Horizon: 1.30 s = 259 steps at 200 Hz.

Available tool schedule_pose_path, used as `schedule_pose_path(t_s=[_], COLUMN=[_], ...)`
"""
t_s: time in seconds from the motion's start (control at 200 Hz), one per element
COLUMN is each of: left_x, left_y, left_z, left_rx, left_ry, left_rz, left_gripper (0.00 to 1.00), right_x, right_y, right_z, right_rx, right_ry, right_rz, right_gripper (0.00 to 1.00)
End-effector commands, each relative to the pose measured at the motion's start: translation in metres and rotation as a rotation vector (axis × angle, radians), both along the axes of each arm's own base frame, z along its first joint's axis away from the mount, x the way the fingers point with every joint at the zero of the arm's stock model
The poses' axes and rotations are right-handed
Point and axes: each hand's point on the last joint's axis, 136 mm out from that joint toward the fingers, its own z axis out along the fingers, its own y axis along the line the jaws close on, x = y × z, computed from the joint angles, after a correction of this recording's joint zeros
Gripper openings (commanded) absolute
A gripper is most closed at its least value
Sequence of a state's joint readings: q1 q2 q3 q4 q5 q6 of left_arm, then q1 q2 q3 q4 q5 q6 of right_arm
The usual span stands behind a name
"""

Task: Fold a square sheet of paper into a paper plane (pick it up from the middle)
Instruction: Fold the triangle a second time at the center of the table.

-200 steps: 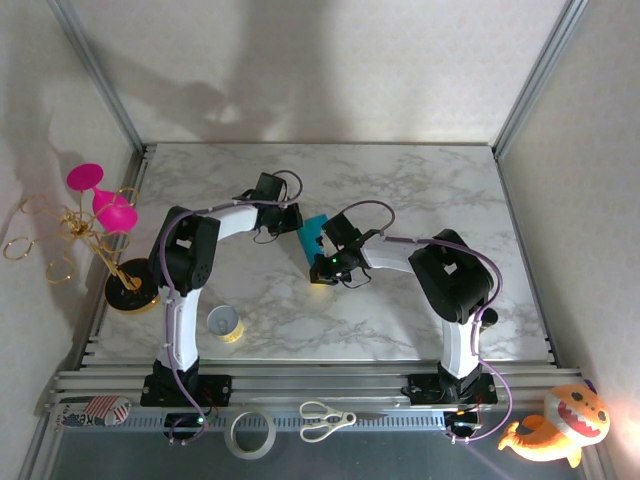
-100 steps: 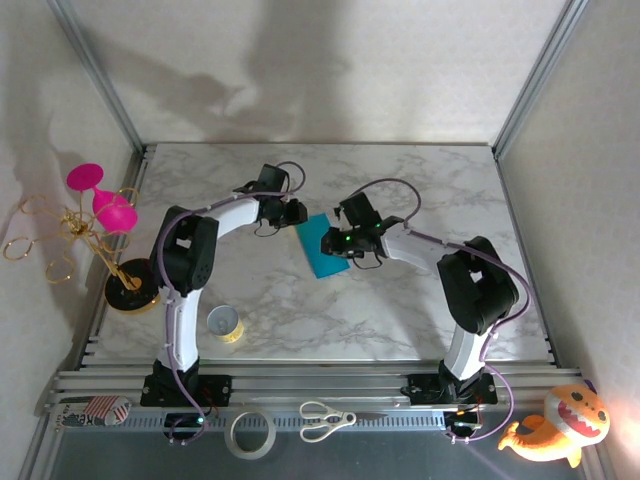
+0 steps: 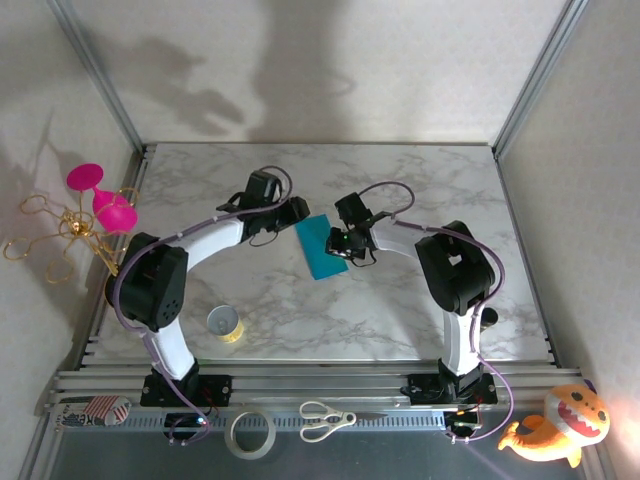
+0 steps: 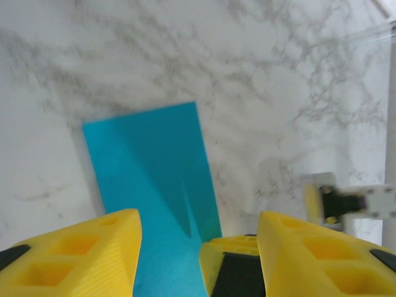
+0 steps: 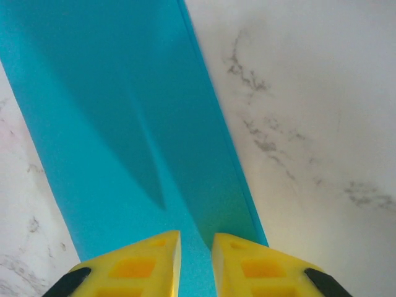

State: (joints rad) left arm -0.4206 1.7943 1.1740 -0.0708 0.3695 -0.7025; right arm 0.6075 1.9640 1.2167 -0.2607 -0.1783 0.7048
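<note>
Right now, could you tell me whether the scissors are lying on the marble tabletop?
No, the scissors lie on the grey ledge in front of the tabletop, beside a roll of tape.

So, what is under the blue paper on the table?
The blue paper lies on the marble table. Whether anything lies beneath cannot be seen; the paper covers that spot.

Top camera looks down; both close wrist cameras apparently share the paper (image 4: 151,179).

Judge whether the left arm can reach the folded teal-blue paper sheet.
Probably yes: the left gripper, jaws open, is at the end of the folded teal-blue paper sheet, nothing between; the right gripper sits opposite.
</note>
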Motion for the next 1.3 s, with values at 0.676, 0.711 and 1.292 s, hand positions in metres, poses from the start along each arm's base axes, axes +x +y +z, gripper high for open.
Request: schedule_pose_path(t_s=[0.676,0.711,1.292], left_x=[-0.016,-0.017,-0.032], left_y=[-0.038,-0.036,-0.026], left_z=[-0.083,-0.087,-0.111], left_rx=[-0.003,0.006,0.047], left_ry=[0.152,0.160,0.211], left_rz=[-0.046,-0.041,-0.040], left_gripper=[0.29,0.29,0.27], right_x=[-0.051,-0.054,-0.076], right_y=[-0.032,-0.033,-0.025], right_z=[0.044,0.041,0.013], right_rx=[0.149,0.145,0.167], right_ry=[-0.017,-0.008,0.133], right_rz=[-0.095,-0.087,-0.039], right_gripper=[0.44,0.44,0.39])
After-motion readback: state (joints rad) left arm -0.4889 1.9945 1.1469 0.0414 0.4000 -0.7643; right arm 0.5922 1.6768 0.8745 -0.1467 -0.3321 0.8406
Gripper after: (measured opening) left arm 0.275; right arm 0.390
